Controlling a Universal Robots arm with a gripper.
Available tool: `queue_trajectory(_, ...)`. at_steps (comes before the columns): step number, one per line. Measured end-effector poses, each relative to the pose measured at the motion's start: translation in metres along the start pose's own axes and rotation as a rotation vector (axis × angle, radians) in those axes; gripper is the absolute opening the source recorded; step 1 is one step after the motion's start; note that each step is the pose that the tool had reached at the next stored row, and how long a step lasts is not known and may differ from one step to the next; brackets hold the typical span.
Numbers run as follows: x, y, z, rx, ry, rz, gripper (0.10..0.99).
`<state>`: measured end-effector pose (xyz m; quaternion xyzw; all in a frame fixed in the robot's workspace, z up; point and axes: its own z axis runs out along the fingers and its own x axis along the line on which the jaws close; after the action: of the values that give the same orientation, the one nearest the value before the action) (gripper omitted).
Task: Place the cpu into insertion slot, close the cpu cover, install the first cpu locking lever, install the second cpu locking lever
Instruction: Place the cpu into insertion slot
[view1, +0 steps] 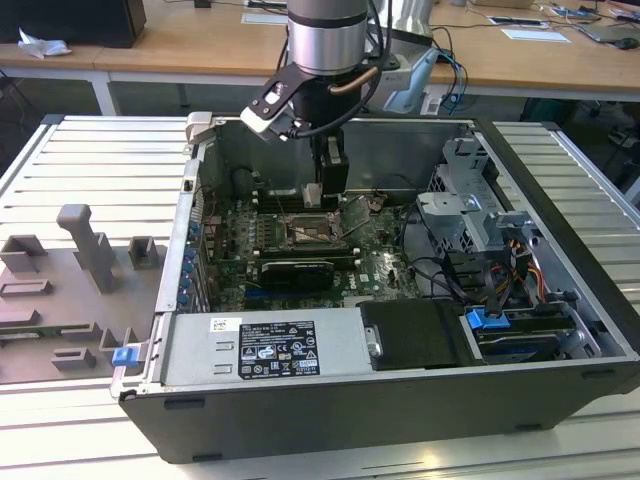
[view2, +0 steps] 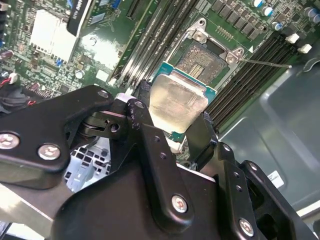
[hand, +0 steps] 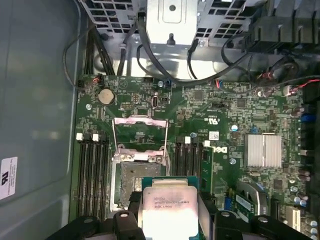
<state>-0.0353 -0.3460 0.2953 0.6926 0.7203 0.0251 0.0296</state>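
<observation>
Silvery cpu (view2: 177, 102) sits clamped in the tool (view2: 175, 114), hovering just above the open slot (view2: 202, 62) — cover (hand: 140, 120) raised, nothing seated yet — so insertion, cover and both levers (view2: 265, 63) remain.

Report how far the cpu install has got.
Nothing is seated yet. In hand: the claw grips the cpu by its edges, above the board near the insertion slot, which is bare. Left: the cpu cover stands open, and a locking lever sticks out, apparently unlatched.
</observation>
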Motion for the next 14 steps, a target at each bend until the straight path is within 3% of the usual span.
queue_trajectory(6, 0.0062, -0.0012, 0.0116, 0.000, -0.0040, 0.008, 0.533)
queue_trajectory(14, 0.0114, -0.0046, 0.0359, 0.001, -0.0167, 0.011, 0.533)
